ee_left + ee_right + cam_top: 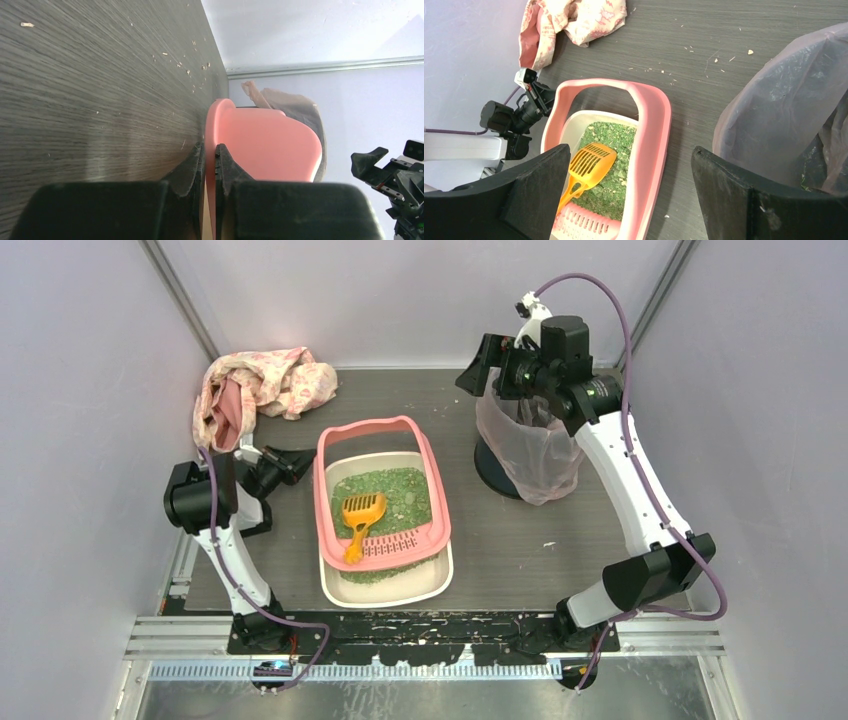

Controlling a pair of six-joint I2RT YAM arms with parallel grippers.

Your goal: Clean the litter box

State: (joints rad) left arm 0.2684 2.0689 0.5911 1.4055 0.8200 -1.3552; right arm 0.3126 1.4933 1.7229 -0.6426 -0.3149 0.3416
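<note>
The litter box [437,480] is a pink-rimmed tray with green granules, resting on a white base at the table's middle. An orange slotted scoop [360,515] lies inside, its handle over the grate lip. My left gripper [305,462] is shut on the box's left pink rim; in the left wrist view the thin pink wall [265,145] runs between the fingers of the left gripper [210,147]. My right gripper [478,365] hangs open and empty, high over the bin. The right wrist view looks down between the right gripper's [631,150] fingers onto the litter box [656,130] and scoop [589,162].
A dark round bin with a translucent pinkish bag [530,445] stands right of the box, with green bits inside the bag [784,110]. A crumpled pink patterned cloth [265,385] lies at the back left. Small crumbs dot the dark table [520,560].
</note>
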